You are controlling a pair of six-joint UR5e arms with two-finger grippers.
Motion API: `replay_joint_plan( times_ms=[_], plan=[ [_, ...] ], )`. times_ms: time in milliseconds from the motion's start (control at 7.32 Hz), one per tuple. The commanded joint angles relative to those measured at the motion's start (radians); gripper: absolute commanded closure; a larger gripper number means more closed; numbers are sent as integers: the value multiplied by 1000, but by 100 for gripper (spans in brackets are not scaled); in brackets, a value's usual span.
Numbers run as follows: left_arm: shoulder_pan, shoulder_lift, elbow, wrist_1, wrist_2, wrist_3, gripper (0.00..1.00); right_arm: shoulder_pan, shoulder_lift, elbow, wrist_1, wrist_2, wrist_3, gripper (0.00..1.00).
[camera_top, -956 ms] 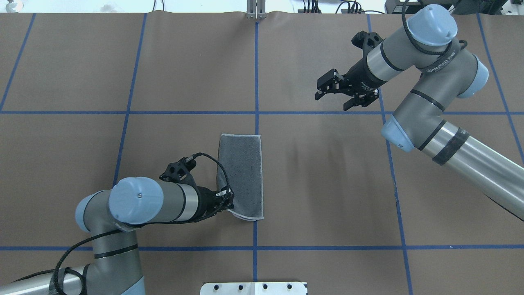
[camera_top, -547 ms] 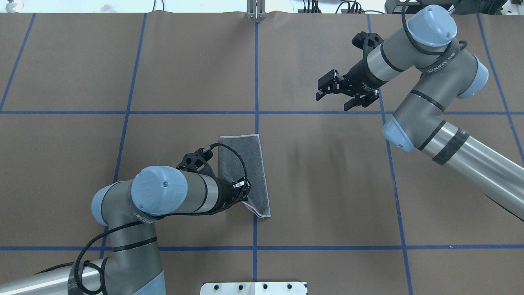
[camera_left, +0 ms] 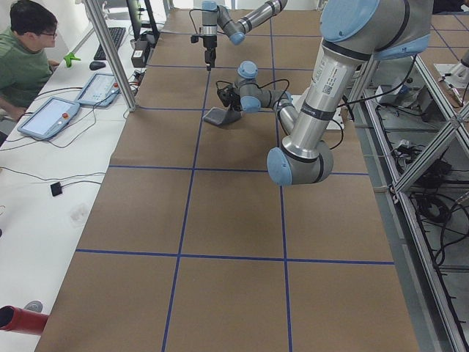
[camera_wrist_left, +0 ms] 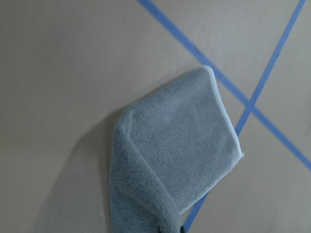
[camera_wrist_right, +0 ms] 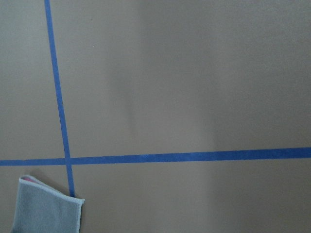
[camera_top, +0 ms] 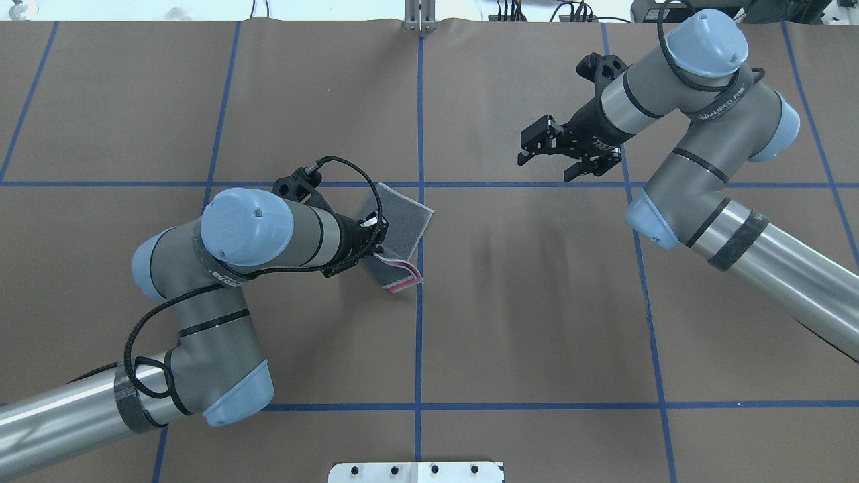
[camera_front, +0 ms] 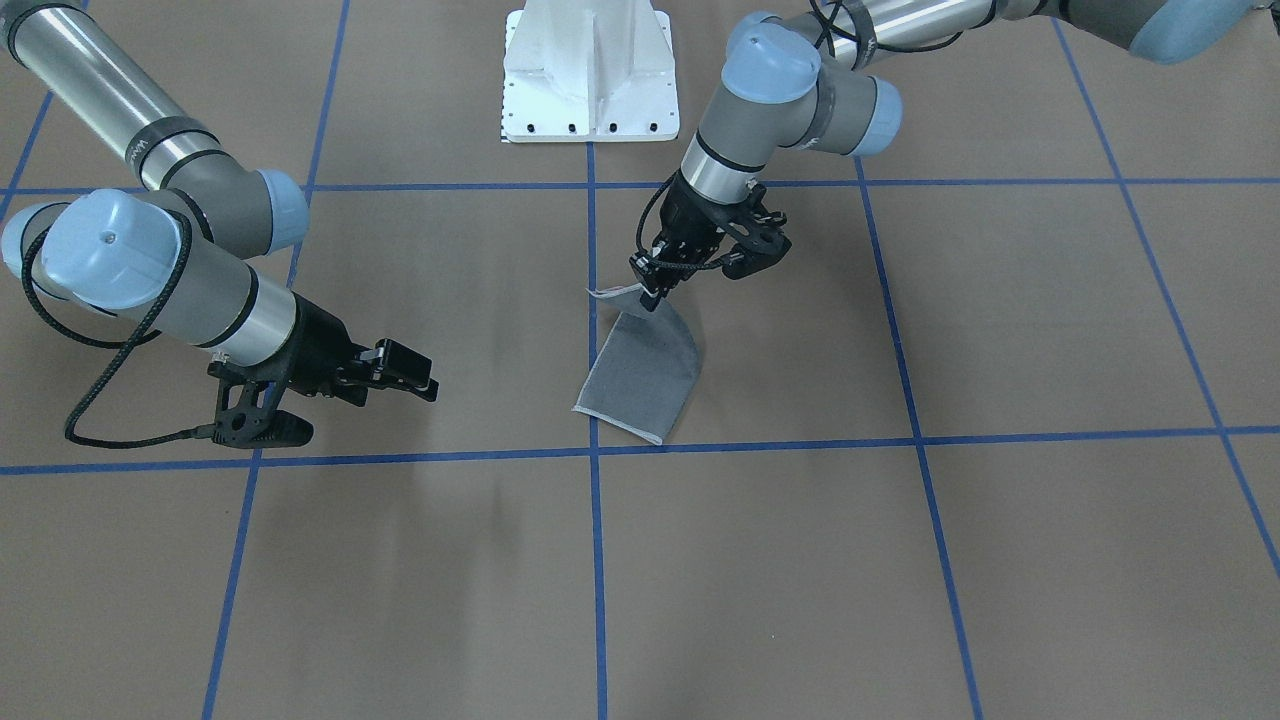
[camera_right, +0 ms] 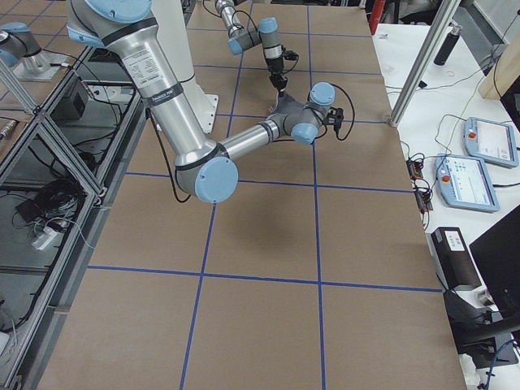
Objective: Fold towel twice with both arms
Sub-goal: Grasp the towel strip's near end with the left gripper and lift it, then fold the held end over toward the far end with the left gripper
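Note:
The towel (camera_top: pixel 405 216) is folded into a narrow strip, grey face out, and lies near the table's middle line. My left gripper (camera_top: pixel 381 247) is shut on its near end and holds that end up above the table. The lifted end curls over and shows pink (camera_top: pixel 402 286) underneath. In the front view the towel (camera_front: pixel 645 365) hangs from the left gripper (camera_front: pixel 648 290) down to the table. The left wrist view shows the grey towel (camera_wrist_left: pixel 180 150) draping away below. My right gripper (camera_top: pixel 545 166) is open and empty, hovering far right of the towel; one corner of the towel (camera_wrist_right: pixel 43 213) shows in its wrist view.
Brown table cover with a blue tape grid (camera_top: pixel 420 121). The white pedestal base (camera_front: pixel 590 70) stands at the robot's side. An operator (camera_left: pixel 22 59) sits at a side desk with tablets, off the table.
My left gripper has carried the towel's near end up and away from the robot, toward the far end; the towel has swung askew and pink now shows. The right arm has barely moved.

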Motion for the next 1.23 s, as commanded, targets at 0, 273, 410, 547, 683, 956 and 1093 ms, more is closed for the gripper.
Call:
replay_joint_plan(
  times_ms=[0, 273, 410, 547, 683, 956, 1093],
  plan=[
    [-23, -3, 6, 0, 0, -5, 100, -1, 0, -12, 1, -10, 0, 0],
    [-38, -16, 7, -8, 0, -52, 100, -3, 3, -20, 3, -10, -2, 0],
    [-42, -44, 31, -9, 0, -93, 100, -4, 5, -20, 3, -11, -2, 0],
    [-46, -105, 100, -12, 1, -112, 100, -4, 5, -20, 3, -11, -2, 0],
    [-56, -145, 154, -14, 1, -133, 100, -4, 5, -20, 3, -13, 0, 0],
    [-93, -153, 183, -15, 1, -164, 100, -6, 5, -20, 3, -13, 0, 0],
    [-113, -153, 194, -17, 1, -170, 100, -9, 6, -20, 1, -13, 0, 0]
  ],
)
